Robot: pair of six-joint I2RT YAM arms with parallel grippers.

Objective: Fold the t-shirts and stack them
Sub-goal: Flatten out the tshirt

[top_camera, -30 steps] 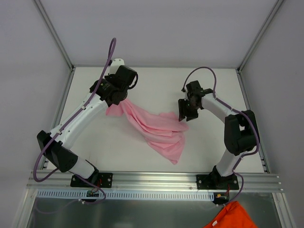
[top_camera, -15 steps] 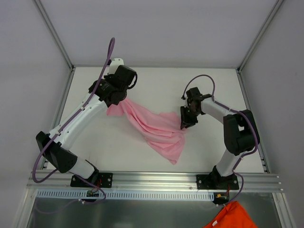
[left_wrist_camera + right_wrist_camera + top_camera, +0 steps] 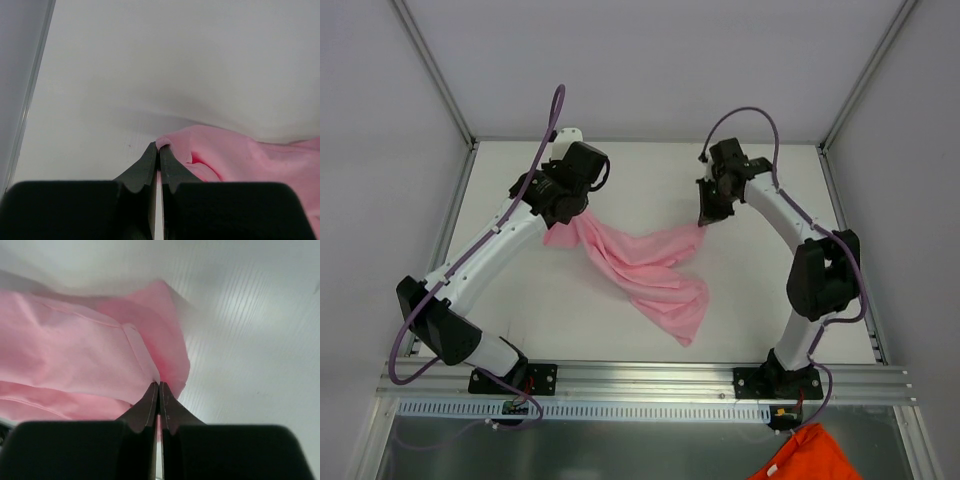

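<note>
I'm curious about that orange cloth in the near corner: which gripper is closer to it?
Right. The right gripper pinches the pink t-shirt up-table from the orange cloth; the left gripper grips its other end, farther left.

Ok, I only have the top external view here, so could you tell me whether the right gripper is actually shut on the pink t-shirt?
Observer: Yes. In the right wrist view the right gripper is shut, with a fold of the t-shirt pinched at its tips.
Operator: Thank you. Is the left one holding cloth as well?
Observer: It is. The left gripper is shut on a small rolled edge of the cloth, right at its tips.
Operator: Is there a seam near the right grip?
Observer: Yes, a stitched hem runs down to where the tips meet.
</note>
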